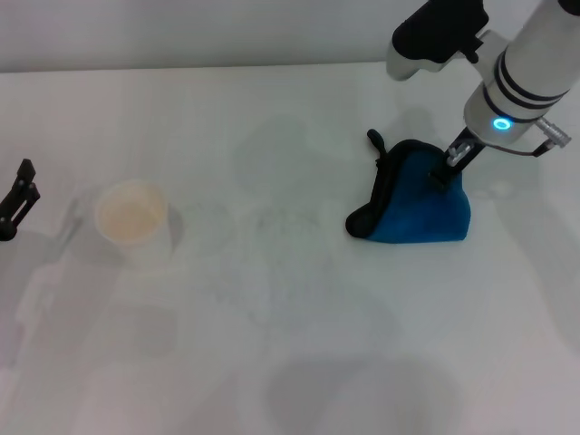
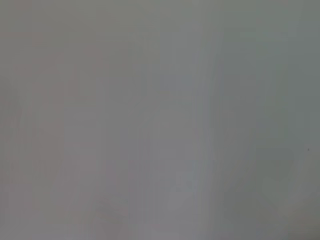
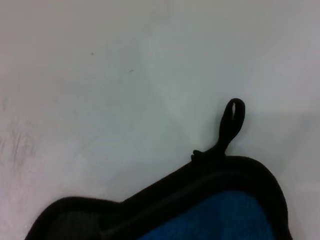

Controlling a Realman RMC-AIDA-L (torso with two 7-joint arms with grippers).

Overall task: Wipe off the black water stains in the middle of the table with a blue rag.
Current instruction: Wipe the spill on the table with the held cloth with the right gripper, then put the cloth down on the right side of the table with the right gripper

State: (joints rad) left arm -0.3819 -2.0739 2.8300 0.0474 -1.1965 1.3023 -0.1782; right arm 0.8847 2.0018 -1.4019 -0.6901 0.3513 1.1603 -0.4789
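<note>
One blue rag (image 1: 417, 204) with black edging and a short loop is lying folded on the white surface (image 1: 272, 362), right end effector (image 1: 446, 172) pinching its top; left end effector (image 1: 18, 195) is idling at the edge, its grip empty, whether open or closed unclear.

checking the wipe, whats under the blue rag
The blue rag lies on the white table, the right gripper on top. Anything beneath is covered; only faint streaks show beside it.
</note>
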